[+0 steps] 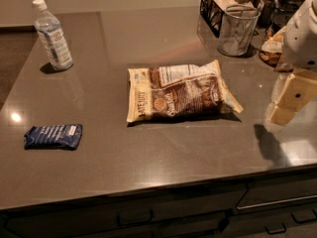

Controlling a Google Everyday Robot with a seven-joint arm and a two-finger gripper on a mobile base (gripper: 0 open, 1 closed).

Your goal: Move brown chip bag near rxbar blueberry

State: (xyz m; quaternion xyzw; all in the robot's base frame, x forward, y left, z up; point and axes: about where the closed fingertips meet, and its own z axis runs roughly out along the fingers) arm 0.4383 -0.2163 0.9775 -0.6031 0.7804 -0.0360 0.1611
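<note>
- Drawers (198, 209) with dark handles run along the front, below the tabletop (148, 157) edge.
- The blue bar (53, 136) lies flat near the front left of the tabletop.
- The end effector (283, 109) hangs at the right edge, above the tabletop and just right of the chip bag (181, 90), with nothing in it that I can see; its open or closed state I cannot tell.
- The chip bag lies flat mid-tabletop, well apart from the bar.
- A clear bottle (52, 36) stands upright at the far left.
- A mesh cup (237, 29) stands at the far right, just beside a black wire rack (214, 6).
</note>
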